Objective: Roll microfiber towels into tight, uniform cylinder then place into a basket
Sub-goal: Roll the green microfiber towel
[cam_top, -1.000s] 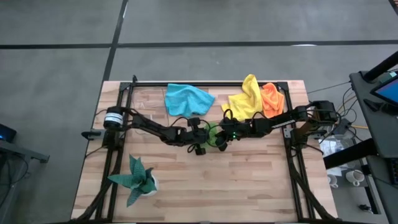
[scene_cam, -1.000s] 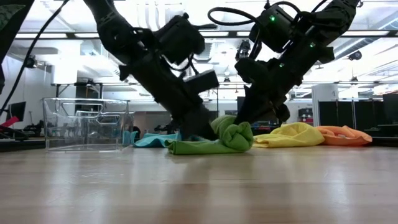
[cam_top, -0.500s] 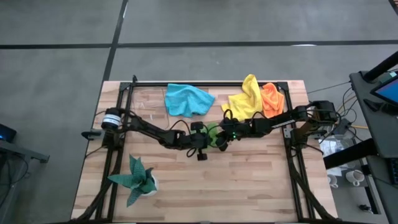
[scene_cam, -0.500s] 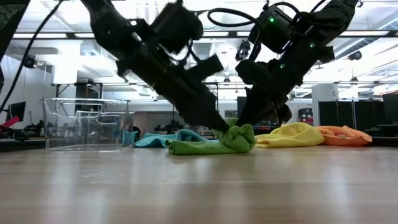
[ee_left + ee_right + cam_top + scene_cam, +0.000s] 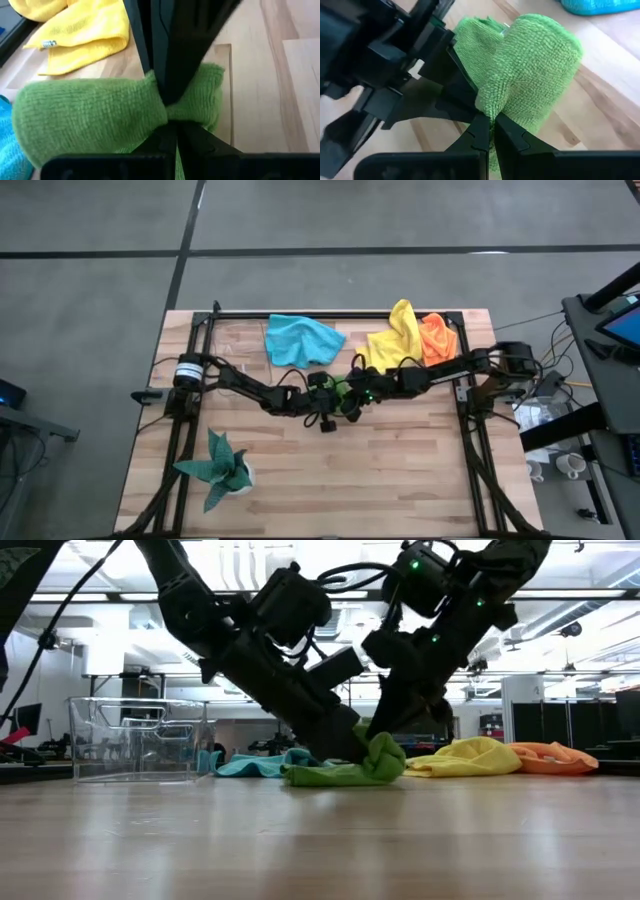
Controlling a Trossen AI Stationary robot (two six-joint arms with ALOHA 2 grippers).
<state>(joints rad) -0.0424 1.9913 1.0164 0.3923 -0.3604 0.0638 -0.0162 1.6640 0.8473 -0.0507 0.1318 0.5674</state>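
The lime green towel (image 5: 344, 388) lies mid-table, partly rolled: a thick roll (image 5: 386, 756) with a flat tail (image 5: 315, 776) on the wood. My left gripper (image 5: 170, 134) reaches it from the table's left and my right gripper (image 5: 491, 131) from the right; both are shut on the roll and their fingertips nearly meet. The blue towel (image 5: 302, 338), yellow towel (image 5: 393, 340) and orange towel (image 5: 437, 338) lie crumpled along the far edge. The clear basket (image 5: 135, 738) stands at the far left. My left gripper pinches a bunched fold in the middle of the green roll (image 5: 165, 112) between its two fingers. It comes slanting down from the table's left. The roll rests on the table with its tail flat beside it. My right gripper pinches the same bunched middle of the roll (image 5: 492, 107) between its two fingers, slanting down from the table's right, opposite the left fingers (image 5: 445, 107). The cloth is creased in at the pinch and bulges on either side.
A teal spiky plant in a white pot (image 5: 222, 468) stands near the front left. A black metal frame (image 5: 330, 315) runs round the table's edges. Bare wood (image 5: 380, 470) stretches in front of the green towel.
My left gripper has tipped flatter at the green roll, rising a little and coming back down on it. Both grippers have stayed shut on the towel. The roll has kept its place, and the flat tail has drawn in slightly toward it.
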